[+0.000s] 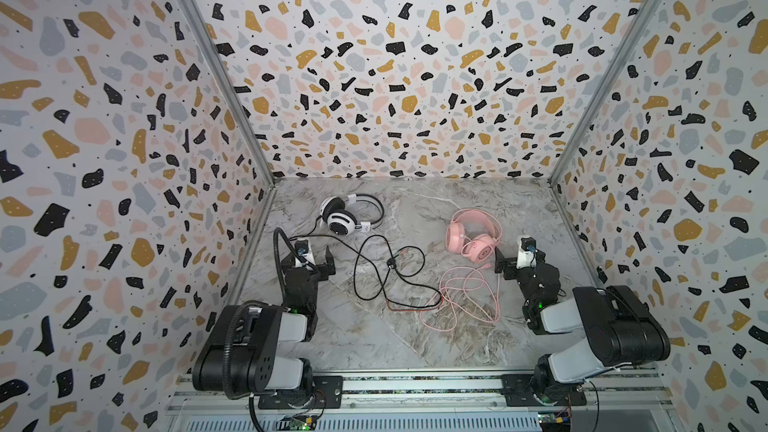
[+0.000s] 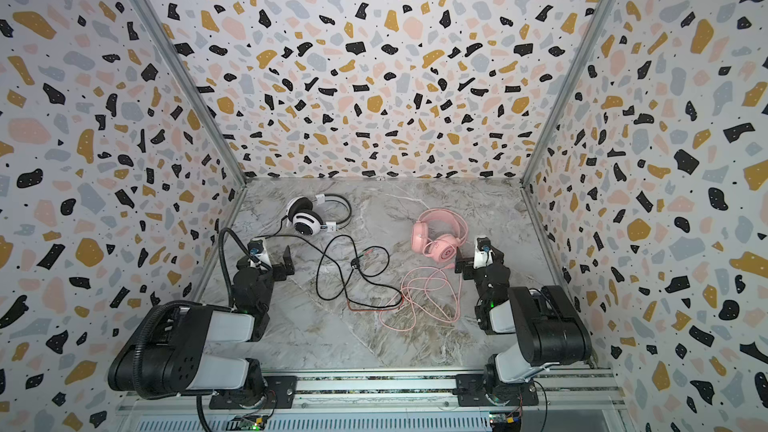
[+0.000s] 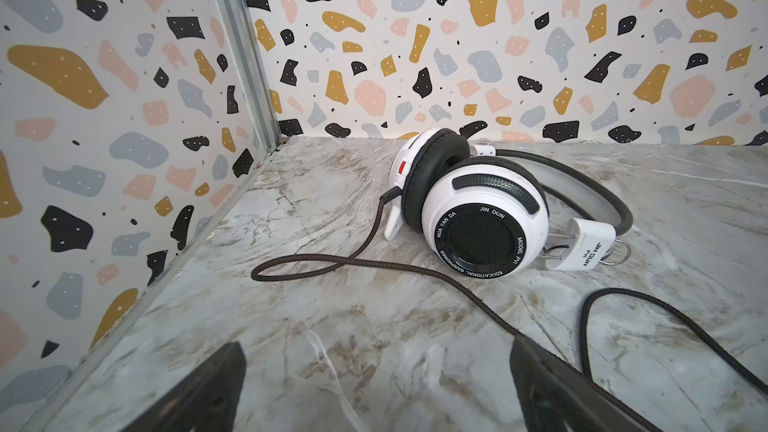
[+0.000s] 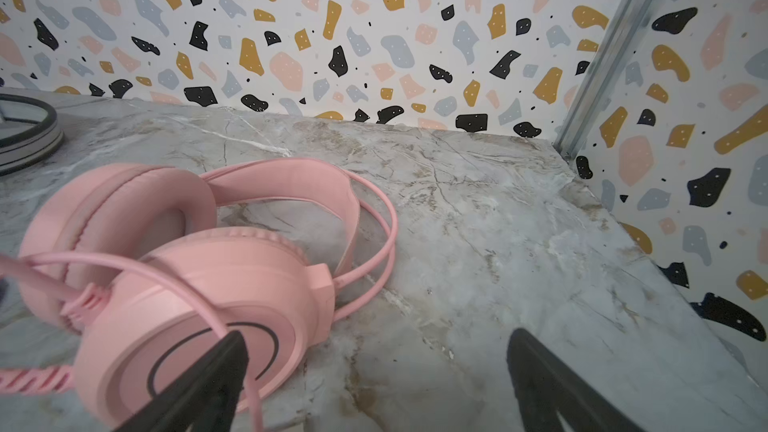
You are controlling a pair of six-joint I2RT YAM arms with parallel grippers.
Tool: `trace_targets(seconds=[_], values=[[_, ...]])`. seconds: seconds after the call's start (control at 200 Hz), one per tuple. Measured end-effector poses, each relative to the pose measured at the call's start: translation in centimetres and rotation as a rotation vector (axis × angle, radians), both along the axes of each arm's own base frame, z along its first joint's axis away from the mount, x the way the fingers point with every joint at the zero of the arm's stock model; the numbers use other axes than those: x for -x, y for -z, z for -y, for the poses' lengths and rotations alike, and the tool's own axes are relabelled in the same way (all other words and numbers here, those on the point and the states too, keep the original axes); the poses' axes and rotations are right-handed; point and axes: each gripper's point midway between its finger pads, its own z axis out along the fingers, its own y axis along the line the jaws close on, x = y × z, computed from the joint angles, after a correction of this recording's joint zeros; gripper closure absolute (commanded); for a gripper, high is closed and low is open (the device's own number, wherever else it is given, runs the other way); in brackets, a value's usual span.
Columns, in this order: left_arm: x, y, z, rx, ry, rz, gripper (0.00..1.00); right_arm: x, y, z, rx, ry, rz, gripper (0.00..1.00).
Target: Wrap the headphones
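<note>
The white headphones (image 1: 341,218) (image 2: 308,222) (image 3: 478,218) with black stripes lie on their side at the back left of the marble table. Their black cable (image 1: 374,270) (image 2: 332,280) (image 3: 374,265) loops loosely toward the middle. At the right lie the pink headphones (image 1: 471,238) (image 2: 436,243) (image 4: 187,284), their pink cable (image 1: 465,301) (image 2: 424,301) in loose loops in front. My left gripper (image 1: 316,254) (image 2: 272,254) (image 3: 376,344) stands open just short of the white headset, nothing between its fingers. My right gripper (image 1: 519,259) (image 2: 478,259) (image 4: 376,334) is open beside the pink ear cup.
Terrazzo-patterned walls (image 1: 124,201) close in the table on three sides, with metal corner posts (image 1: 266,168). The black and pink cables overlap near the middle front (image 1: 436,305). A small black splitter (image 1: 390,263) sits on the black cable. A metal rail (image 1: 415,384) runs along the front.
</note>
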Motion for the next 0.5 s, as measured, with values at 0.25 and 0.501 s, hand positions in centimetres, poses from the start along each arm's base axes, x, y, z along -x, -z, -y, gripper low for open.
trace_targets(seconds=[0.25, 0.501], values=[[0.0, 0.0, 0.01, 0.0, 0.0, 0.0, 0.0, 0.0, -0.01, -0.02, 0.0, -0.001, 0.0, 0.01], [0.0, 0.0, 0.01, 0.0, 0.0, 0.0, 0.0, 0.02, -0.1, -0.22, 0.011, 0.003, 0.006, 0.01]])
